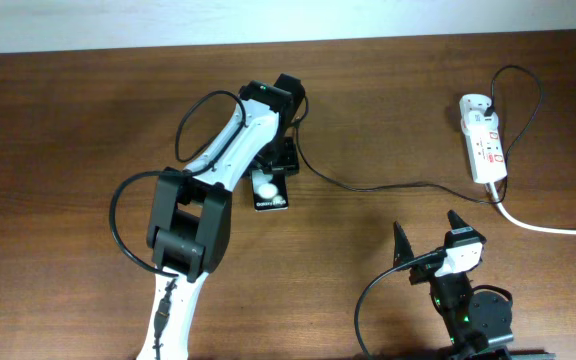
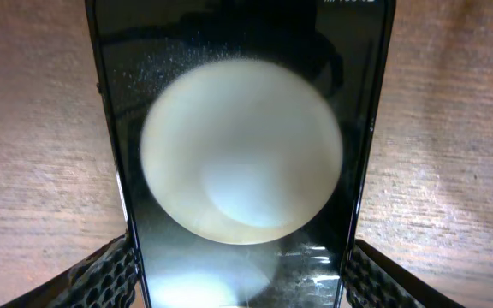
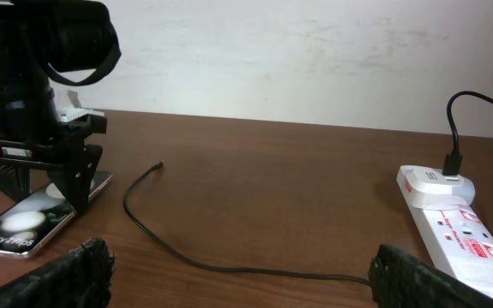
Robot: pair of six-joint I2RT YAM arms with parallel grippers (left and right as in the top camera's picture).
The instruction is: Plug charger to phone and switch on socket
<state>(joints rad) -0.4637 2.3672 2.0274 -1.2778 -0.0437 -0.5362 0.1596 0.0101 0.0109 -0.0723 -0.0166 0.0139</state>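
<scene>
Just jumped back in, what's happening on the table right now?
The left fingers are closed on the phone along its long edges, holding it flat on the table. The charger is plugged in at the socket, but its tip lies loose on the table, not in the phone. The right fingers hang open and empty.

— Where does the phone lie?
— On the bench, left of the middle, between the fingers of the left hand.
— And the socket?
— Far to the right. The charger runs from it towards the phone.
</scene>
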